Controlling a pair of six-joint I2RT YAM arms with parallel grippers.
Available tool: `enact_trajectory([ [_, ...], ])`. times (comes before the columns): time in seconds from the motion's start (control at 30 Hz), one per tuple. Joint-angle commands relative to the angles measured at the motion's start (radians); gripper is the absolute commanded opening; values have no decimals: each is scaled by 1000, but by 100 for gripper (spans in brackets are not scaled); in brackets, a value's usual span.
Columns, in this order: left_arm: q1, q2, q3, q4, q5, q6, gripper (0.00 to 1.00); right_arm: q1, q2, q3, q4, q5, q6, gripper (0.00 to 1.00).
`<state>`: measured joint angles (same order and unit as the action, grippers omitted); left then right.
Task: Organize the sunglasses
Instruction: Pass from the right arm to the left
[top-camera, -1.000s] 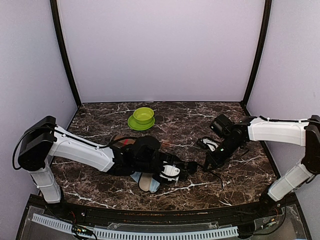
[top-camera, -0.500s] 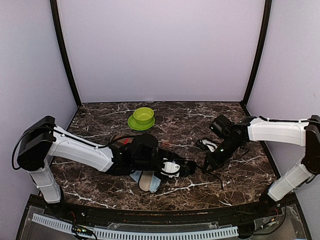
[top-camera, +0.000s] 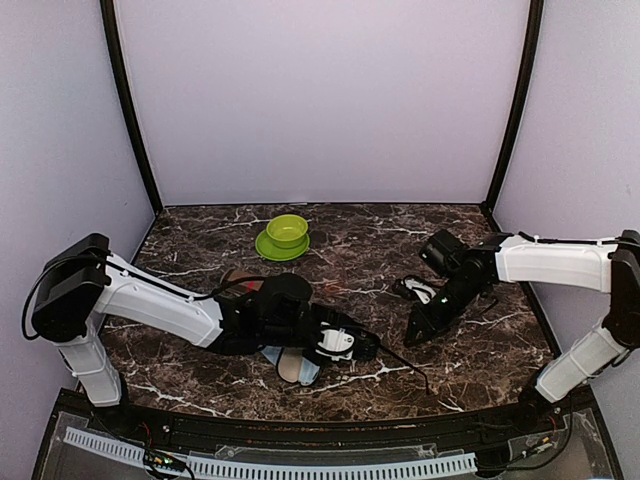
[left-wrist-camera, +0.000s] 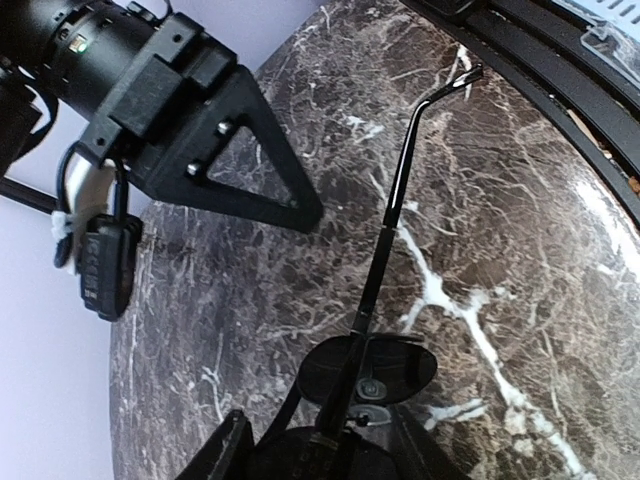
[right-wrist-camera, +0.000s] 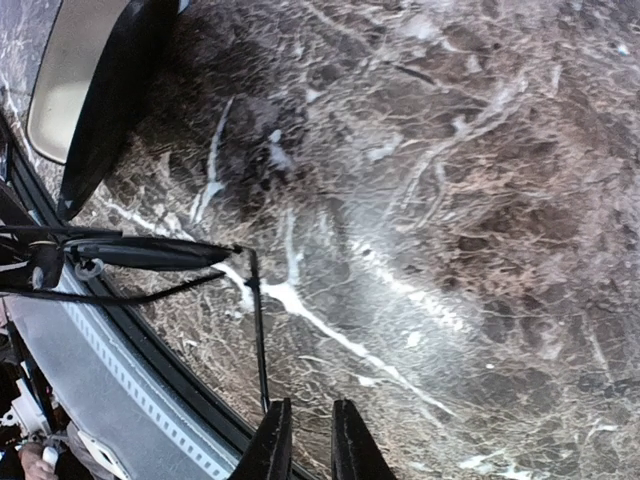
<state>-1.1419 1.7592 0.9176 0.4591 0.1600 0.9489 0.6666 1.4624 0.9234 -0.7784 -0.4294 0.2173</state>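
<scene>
Now the left gripper (left-wrist-camera: 325, 447) is pinching the black wire sunglasses (left-wrist-camera: 370, 365) by the front, one temple stretched out ahead of it across the marble table (left-wrist-camera: 520, 300); the right gripper (right-wrist-camera: 310, 442), fingers a sliver apart and holding nothing, sits just beside that temple's tip. Judging by this, nothing's stowed yet; the open case (top-camera: 292, 366) lies under the left wrist, and folding that temple looks like the next job

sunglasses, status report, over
Left gripper shut on black wire sunglasses. Right gripper slightly open, empty, beside the unfolded temple. Open case near left gripper.
</scene>
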Motion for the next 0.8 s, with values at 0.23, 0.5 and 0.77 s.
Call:
enact_trajectory([
  [0.23, -4, -44, -37, 9, 1, -58, 35, -8, -15, 25, 18, 45, 11, 22],
  [0.5, 8, -77, -39, 100, 19, -207, 34, -79, -84, 7, 44, 52, 45, 22],
  [0.77, 28, -96, -38, 185, -1, -375, 34, -143, -160, -34, 81, 55, 89, 22],
])
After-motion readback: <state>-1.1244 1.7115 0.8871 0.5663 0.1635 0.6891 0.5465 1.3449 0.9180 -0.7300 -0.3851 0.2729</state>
